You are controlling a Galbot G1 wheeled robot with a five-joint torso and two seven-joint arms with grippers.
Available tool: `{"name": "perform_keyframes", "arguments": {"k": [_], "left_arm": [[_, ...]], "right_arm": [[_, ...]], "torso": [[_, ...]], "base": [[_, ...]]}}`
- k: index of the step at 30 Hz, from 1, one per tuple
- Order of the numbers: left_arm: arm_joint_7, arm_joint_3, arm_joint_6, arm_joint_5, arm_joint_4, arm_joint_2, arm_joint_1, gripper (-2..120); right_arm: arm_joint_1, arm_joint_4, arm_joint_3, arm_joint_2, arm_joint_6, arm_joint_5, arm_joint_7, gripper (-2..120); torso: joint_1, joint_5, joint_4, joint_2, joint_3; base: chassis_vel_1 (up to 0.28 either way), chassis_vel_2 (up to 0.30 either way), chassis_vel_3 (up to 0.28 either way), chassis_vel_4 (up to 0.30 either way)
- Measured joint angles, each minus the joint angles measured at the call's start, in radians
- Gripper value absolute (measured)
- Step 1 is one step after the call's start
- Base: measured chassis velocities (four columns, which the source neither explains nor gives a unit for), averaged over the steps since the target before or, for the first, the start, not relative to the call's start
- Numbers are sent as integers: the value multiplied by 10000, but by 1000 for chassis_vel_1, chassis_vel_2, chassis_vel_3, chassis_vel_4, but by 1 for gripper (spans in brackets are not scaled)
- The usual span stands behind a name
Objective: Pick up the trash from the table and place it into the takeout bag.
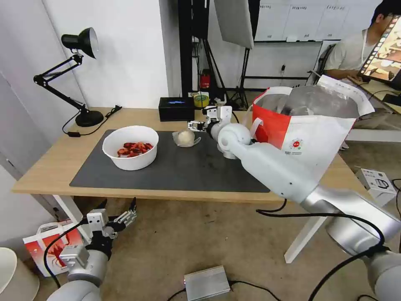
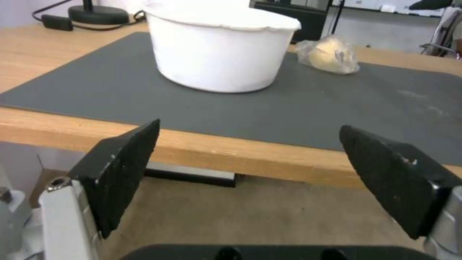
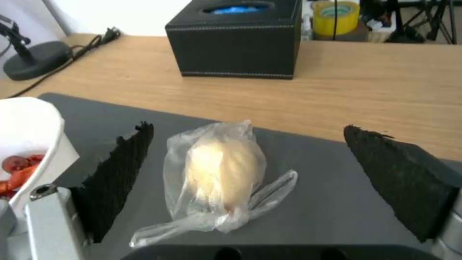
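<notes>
The right tool (image 1: 196, 124) hangs over the mat on the surface (image 1: 50, 167), jaws spread wide, just short of the clear plastic wad (image 3: 222, 180), which lies directly ahead between its fingers (image 3: 120, 173) without touching either. The white bowl (image 1: 130, 147) of shells sits beyond its left finger; the takeout bag (image 1: 309, 138) stands to the right of it. The left tool (image 1: 119, 215), jaws apart, waits below the surface's front edge.
</notes>
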Motion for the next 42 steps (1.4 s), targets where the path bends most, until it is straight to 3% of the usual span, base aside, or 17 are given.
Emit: {"name": "perform_keyframes", "arguments": {"k": [11, 31, 42], "left_arm": [[169, -367, 0, -410, 129, 623, -179, 100], [206, -301, -69, -417, 227, 619, -201, 100], [212, -188, -102, -390, 230, 566, -232, 100]], "right_arm": [[258, -825, -30, 605, -589, -171, -142, 100], [815, -3914, 398, 2376, -971, -1659, -1444, 100], [883, -4844, 551, 2950, -978, -2195, -1779, 100]], "torso": [[0, 1, -1, 0, 0], [0, 1, -1, 0, 0], [0, 1, 0, 0, -1]], "base": [[0, 0, 0, 0], [0, 0, 0, 0], [0, 0, 0, 0]]}}
